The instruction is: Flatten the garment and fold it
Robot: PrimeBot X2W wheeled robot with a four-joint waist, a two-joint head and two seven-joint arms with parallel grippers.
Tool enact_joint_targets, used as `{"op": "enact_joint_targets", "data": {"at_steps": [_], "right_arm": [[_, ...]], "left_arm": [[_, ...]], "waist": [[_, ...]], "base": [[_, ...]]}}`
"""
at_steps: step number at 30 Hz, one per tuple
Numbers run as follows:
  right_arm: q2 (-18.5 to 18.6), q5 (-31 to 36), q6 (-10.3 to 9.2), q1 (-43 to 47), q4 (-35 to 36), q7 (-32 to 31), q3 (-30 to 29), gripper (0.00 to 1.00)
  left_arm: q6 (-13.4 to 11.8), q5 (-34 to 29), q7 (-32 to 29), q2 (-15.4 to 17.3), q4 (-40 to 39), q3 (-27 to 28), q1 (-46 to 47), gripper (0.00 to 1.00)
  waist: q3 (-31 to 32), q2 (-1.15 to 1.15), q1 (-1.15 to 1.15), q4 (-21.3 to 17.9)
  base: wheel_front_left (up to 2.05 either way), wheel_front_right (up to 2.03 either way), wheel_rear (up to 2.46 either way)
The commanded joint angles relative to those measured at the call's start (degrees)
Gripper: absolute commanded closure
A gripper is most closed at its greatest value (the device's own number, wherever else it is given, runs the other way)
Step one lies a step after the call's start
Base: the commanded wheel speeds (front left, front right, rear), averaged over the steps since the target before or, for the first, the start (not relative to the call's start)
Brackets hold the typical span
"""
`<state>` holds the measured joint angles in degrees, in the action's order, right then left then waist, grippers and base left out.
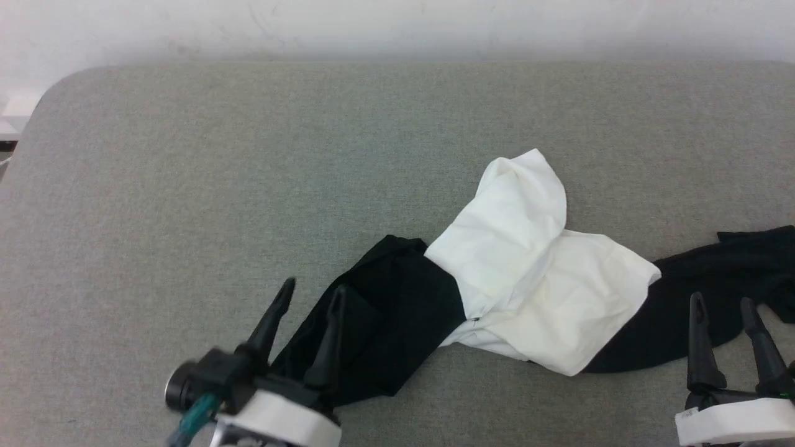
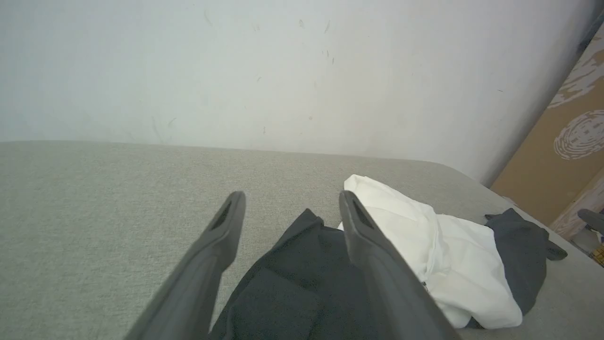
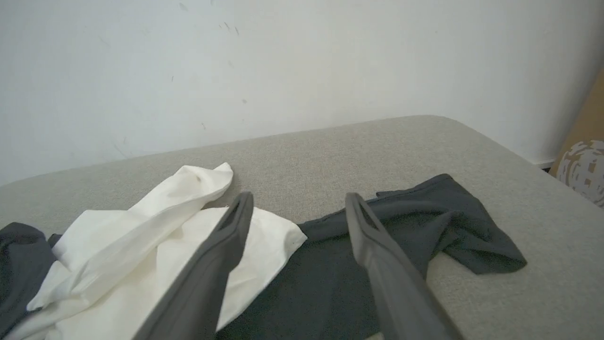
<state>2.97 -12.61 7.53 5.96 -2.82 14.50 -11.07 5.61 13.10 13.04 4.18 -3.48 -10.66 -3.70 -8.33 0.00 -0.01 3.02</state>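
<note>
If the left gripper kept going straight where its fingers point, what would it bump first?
That can't be told from here. Its height is unclear, so it might skim onto the grey tabletop or pass above it toward the white wall beyond.

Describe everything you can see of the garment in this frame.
The garment is a soft cloth shirt with a white body and black sleeves. It lies crumpled and unfolded on the grey fabric surface. The white body is bunched in creased folds, with one flap pointing toward the wall. The left sleeve trails toward the robot's left and the right sleeve toward its right. The left gripper and right gripper are each over a sleeve, jaws open, gripping nothing.
</note>
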Motion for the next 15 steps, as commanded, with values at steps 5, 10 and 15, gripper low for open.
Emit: {"op": "enact_joint_targets", "data": {"at_steps": [5, 10, 15], "right_arm": [[-0.09, 0.03, -0.04, -0.4, 1.18, 0.48, -1.05, 0.0], [-0.09, -0.52, -0.04, -0.97, 1.16, 0.49, -0.6, 0.0], [-0.09, -0.89, -0.04, -1.95, 0.94, 0.49, 0.37, 0.0]], "left_arm": [[1.42, -0.83, -11.82, 3.36, -1.62, -5.99, 9.09, 0.0], [1.82, 1.27, -24.48, 5.98, 0.78, -15.32, 17.89, 0.0], [1.86, 4.68, -31.73, 6.23, 3.55, -24.85, 25.83, 0.0]], "waist": [[-0.52, 0.0, 0.01, -0.87], [-2.58, 0.0, 0.01, -1.47], [-4.75, 0.0, 0.01, -2.51]], "base": [[0.0, 0.0, 0.0], [0.0, 0.0, 0.0], [0.0, 0.0, 0.0]]}}
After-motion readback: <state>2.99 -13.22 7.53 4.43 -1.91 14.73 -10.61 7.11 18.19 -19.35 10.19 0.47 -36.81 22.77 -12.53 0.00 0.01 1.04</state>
